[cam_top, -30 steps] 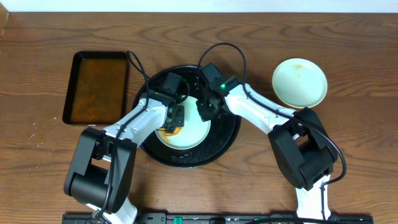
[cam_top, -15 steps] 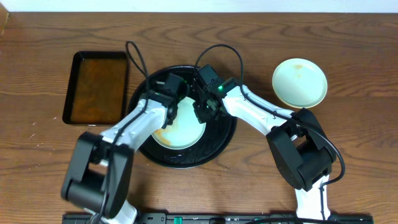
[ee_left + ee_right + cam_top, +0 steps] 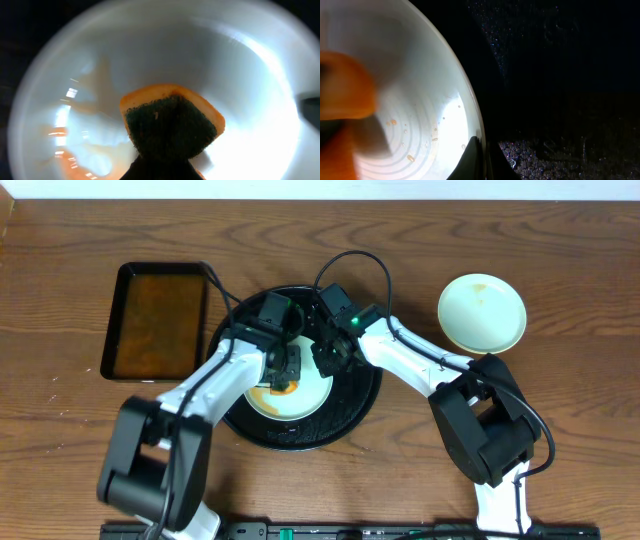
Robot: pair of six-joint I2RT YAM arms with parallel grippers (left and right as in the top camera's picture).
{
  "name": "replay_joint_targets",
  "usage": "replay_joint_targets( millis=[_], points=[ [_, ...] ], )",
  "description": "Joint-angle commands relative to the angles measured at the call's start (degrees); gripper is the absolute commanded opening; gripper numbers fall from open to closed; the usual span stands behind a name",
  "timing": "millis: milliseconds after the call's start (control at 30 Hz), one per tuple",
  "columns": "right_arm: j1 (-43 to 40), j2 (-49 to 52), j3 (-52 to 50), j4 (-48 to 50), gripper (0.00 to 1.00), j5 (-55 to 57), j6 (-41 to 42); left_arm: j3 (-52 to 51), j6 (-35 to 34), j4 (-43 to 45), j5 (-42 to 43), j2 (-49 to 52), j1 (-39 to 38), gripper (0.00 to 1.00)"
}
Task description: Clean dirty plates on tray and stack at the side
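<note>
One plate (image 3: 312, 396) lies in the black tray (image 3: 356, 416) at frame centre. My left gripper (image 3: 285, 370), clamped on the sponge (image 3: 170, 125), has swept back down onto the orange smear (image 3: 65, 156), while my right gripper (image 3: 328, 360) pinches the plate's rim. Scrubbing looks unfinished; stacking has not begun.

A wooden table (image 3: 60, 430) with a brown grain is being viewed from above, and a pale strip of wall (image 3: 320, 188) is being shown along its far edge. On the far left part of the table, a rectangular black tray (image 3: 160, 267) is being covered across its floor by brown liquid (image 3: 157, 320). Near the table's middle, a sponge (image 3: 172, 122) is being held against the inside of a pale plate (image 3: 240, 65). Its dark green scouring face is being turned toward the left wrist camera, and its orange layer is being shown as a border along the far side.
</note>
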Motion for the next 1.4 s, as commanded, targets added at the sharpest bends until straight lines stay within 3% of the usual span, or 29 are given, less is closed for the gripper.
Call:
replay_joint_targets(
  millis=[0,167,467,633,833,1000,1133,1367],
  points=[
    [-0.5,1.3,0.2,-0.9,0.01,2.7,-0.3,0.9,-0.8,-1.4,2.9,3.7,0.1,0.07],
    [-0.5,1.3,0.2,-0.9,0.01,2.7,-0.3,0.9,-0.8,-4.8,-1.7,4.6,0.1,0.07],
    [-0.5,1.3,0.2,-0.9,0.01,2.7,-0.3,1.4,-0.8,-8.5,-30.9,4.5,0.1,0.07],
    [-0.5,1.3,0.2,-0.9,0.01,2.7,-0.3,5.3,-0.8,-8.3,-37.9,4.0,0.1,0.07],
    [-0.5,1.3,0.2,-0.9,0.01,2.7,-0.3,11.8,-0.8,-7.9,-37.8,-1.3,0.5,0.07],
    [-0.5,1.3,0.2,-1.0,0.01,2.7,-0.3,13.1,2.1,-2.6,-24.1,-5.7,6.2,0.07],
    [-0.5,1.3,0.2,-1.2,0.01,2.7,-0.3,13.1,1.7,0.9,-7.7,-4.8,18.7,0.08],
    [-0.5,1.3,0.2,-0.4,0.01,2.7,-0.3,13.0,-1.6,4.7,2.8,-2.5,34.3,0.07]
  ],
)
